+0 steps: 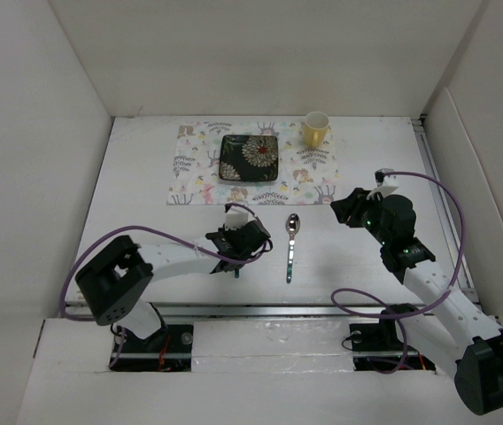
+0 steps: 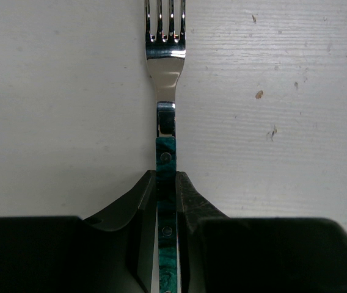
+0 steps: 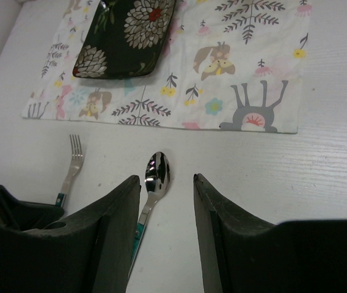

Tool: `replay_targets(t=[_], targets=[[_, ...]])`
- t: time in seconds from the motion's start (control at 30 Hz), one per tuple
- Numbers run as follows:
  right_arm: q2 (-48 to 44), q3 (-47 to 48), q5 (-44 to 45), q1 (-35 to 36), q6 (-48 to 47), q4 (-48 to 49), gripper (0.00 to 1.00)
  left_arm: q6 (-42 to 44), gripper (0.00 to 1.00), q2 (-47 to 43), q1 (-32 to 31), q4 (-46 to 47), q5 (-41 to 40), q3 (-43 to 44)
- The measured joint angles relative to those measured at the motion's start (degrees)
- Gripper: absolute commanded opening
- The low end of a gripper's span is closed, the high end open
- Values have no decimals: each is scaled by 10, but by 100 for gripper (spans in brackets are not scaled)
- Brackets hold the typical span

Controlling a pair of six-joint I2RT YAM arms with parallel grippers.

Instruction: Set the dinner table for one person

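Left fingers (image 2: 192, 201) clamp fork (image 2: 165, 79) handle — tine tips cut off.

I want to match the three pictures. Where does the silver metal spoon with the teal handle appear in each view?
Top external: the silver, teal-handled metal spoon lies at centre, just below the animal-patterned cloth placemat.
Left wrist: not in it; only the teal-handled fork shows.
Right wrist: the spoon is lower centre-left, below the same placemat.
Shared landmark: the placemat's near edge.

No legible text, labels, or numbers
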Motion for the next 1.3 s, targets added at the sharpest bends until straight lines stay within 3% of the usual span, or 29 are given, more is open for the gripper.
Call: replay_targets(t=[0.13, 0.27, 0.4, 0.47, 0.6, 0.77, 1.3], targets=[[-4, 0, 0, 0, 0, 0, 46, 38, 0, -104, 23, -62, 9, 19], [-5, 0, 1, 0, 0, 0, 46, 112, 0, -179, 152, -34, 66, 94], [-5, -1, 1, 0, 0, 0, 46, 180, 0, -131, 292, 11, 120, 194], [-5, -1, 5, 0, 0, 0, 46, 219, 0, -82, 325, 4, 140, 234], [-8, -1, 9, 1, 0, 0, 46, 299, 0, 52, 356, 14, 170, 317], [-7, -1, 13, 5, 0, 0, 46, 355, 0, 150, 383, 7, 206, 327], [16, -1, 30, 28, -4, 0, 46, 390, 0, 271, 403, 31, 236, 430]])
